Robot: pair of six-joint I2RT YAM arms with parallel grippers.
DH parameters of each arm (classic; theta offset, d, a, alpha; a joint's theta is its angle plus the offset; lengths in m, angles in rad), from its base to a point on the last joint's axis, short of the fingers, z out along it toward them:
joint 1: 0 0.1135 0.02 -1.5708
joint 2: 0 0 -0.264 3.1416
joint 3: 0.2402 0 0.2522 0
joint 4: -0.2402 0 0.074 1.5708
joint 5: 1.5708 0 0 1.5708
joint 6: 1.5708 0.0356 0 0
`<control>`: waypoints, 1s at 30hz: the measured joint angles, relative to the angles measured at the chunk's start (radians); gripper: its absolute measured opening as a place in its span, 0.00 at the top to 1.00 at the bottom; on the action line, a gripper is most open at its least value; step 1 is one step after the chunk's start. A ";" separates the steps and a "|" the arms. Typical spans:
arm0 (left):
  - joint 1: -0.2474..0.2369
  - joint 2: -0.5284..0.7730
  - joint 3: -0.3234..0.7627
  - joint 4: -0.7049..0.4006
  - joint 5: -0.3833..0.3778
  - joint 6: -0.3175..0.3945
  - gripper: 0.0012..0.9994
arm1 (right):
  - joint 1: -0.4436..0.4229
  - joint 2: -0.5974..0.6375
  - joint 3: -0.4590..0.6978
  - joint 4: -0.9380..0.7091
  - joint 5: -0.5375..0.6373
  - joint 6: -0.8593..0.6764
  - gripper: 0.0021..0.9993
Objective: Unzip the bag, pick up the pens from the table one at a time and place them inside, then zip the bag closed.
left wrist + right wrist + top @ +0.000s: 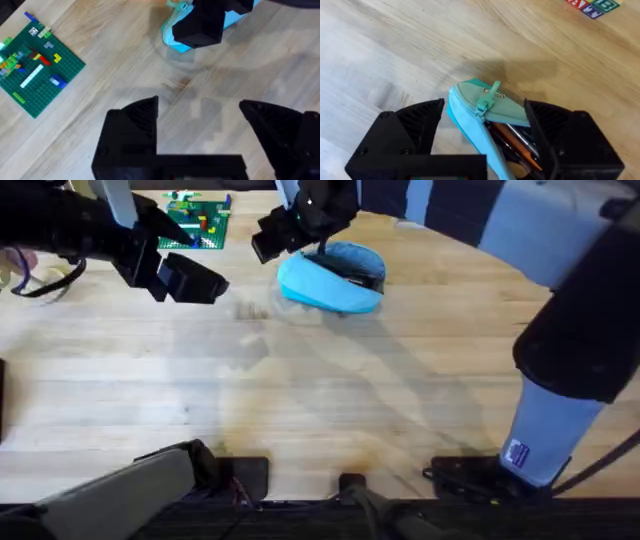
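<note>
From overhead we look down and forward across the counter (330,400). Our left wrist camera hangs higher, facing down at bare planks, catching the light blue bag (175,37) beyond. Our right wrist camera sits close over that bag (485,120), which the overhead (330,280) shares.

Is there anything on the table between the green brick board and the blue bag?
No, just bare table. The left wrist view shows plain wood between the green brick board and the blue bag.
</note>
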 joint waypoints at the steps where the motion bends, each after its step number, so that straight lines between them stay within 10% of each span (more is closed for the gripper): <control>1: 0.000 0.000 0.000 0.000 0.000 0.000 0.01 | 0.000 0.001 0.000 0.001 0.000 0.005 0.04; 30: 0.000 0.000 0.000 0.000 0.000 0.000 0.01 | -0.001 0.059 0.002 0.003 0.007 0.073 0.25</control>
